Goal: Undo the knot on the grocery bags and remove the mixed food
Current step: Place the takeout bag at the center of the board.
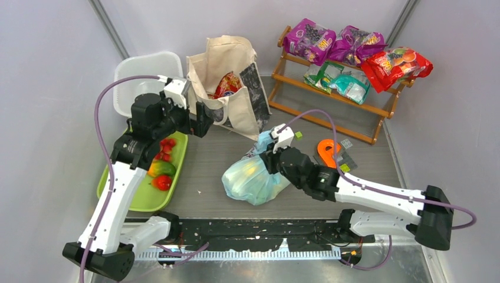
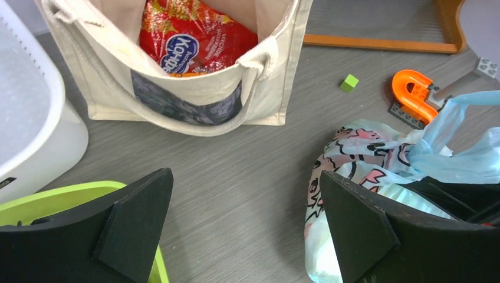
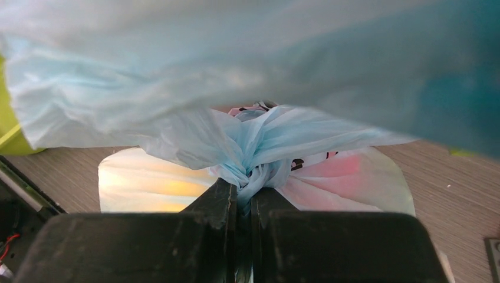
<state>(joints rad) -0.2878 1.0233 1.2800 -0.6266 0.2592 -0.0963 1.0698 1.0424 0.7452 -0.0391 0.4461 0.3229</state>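
Grey tabletop. Just front-right of the canvas tote: light-blue bag, knot pinched in right gripper. Just beside the tote: left gripper, spread wide, empty. Hold pinch firm; tug one loop out gently.

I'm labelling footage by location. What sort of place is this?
Probably a robot lab test cell, not a kitchen: plain pale walls box in a grey wood-grain table, a white-and-black left arm and right arm are bolted at its near edge, and a small wooden rack holds snack packets.
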